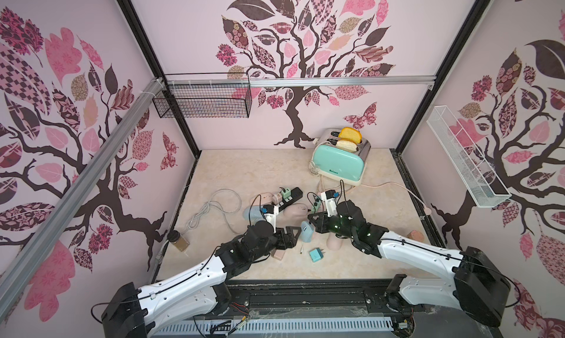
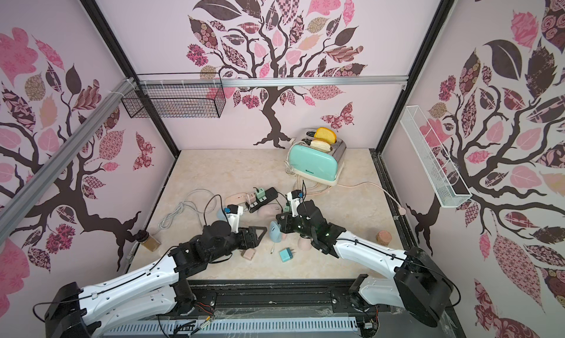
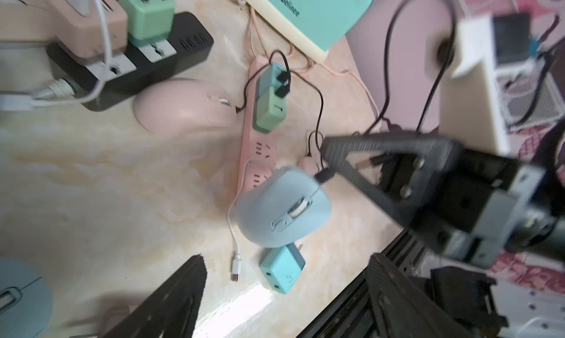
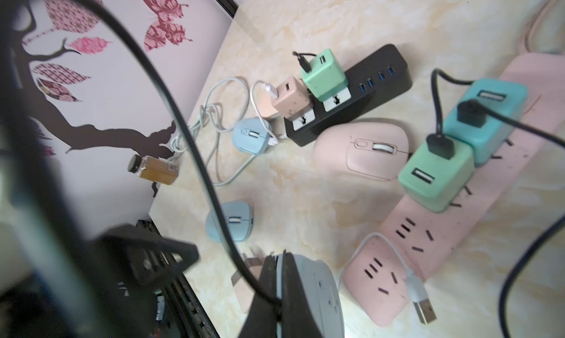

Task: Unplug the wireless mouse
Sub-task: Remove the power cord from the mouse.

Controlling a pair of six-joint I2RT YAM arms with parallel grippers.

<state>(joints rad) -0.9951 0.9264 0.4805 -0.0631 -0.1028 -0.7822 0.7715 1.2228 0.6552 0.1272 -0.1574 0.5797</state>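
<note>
Where the cream marbled tabletop (image 1: 244, 174) meets three walls papered with dark trees and pink leaves, a mint toaster (image 1: 339, 162) with bread in its slots stands at the far right. A black wire basket (image 1: 204, 99) hangs high in the far left corner and a white wire basket (image 1: 464, 162) on the right wall. Clutter sits mid-table: a black power strip (image 1: 290, 197) with plug-in chargers, a pink mouse (image 3: 183, 107) just near of it, and a pink power strip (image 3: 260, 156) running toward the near edge. A grey cord (image 1: 214, 208) coils to the left, and a small jar (image 1: 179, 241) lies by the left wall. The blue mouse (image 1: 306, 231) hangs tilted in the air over the near end of the pink power strip, between the two arms. The right gripper (image 4: 281, 284) is clenched on the black cable (image 3: 319, 107) right at the mouse's front; whether the plug sits in the port cannot be told. The left gripper (image 3: 286, 258) hangs just left of the mouse, jaws spread wide and empty. A loose teal charger (image 1: 316, 255) and a white cable end (image 3: 235, 269) lie near of the mouse.
</note>
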